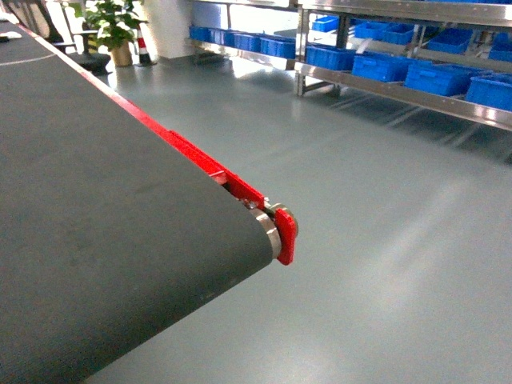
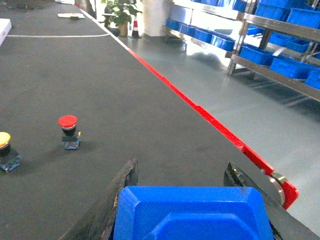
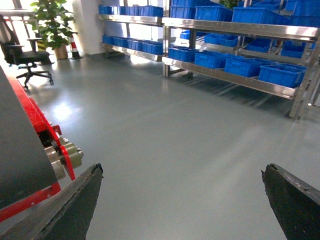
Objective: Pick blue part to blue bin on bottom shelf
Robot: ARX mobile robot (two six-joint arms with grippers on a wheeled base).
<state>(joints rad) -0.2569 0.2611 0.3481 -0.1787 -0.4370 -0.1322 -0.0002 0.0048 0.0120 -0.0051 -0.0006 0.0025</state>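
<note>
The blue part (image 2: pixel 192 212), a wide piece of blue plastic with bevelled corners, fills the bottom of the left wrist view. My left gripper (image 2: pixel 182 166) is shut on it, one dark finger on each side, above the dark conveyor belt (image 2: pixel 125 115). My right gripper (image 3: pixel 182 169) hangs open over the grey floor with nothing between its fingers. Across the floor stands the steel rack; its bottom shelf (image 3: pixel 235 80) carries a row of blue bins (image 3: pixel 282 74). The rack's low rail (image 1: pixel 400 92) and blue bins (image 1: pixel 380 66) also show at the head view's top right. Neither gripper shows in the head view.
A red push button (image 2: pixel 68 131) and a yellow one (image 2: pixel 5 150) stand on the belt to the left. The belt ends at a red side rail with a roller (image 1: pixel 280 228). A potted plant (image 1: pixel 116 28) and an office chair (image 3: pixel 25 55) stand far back.
</note>
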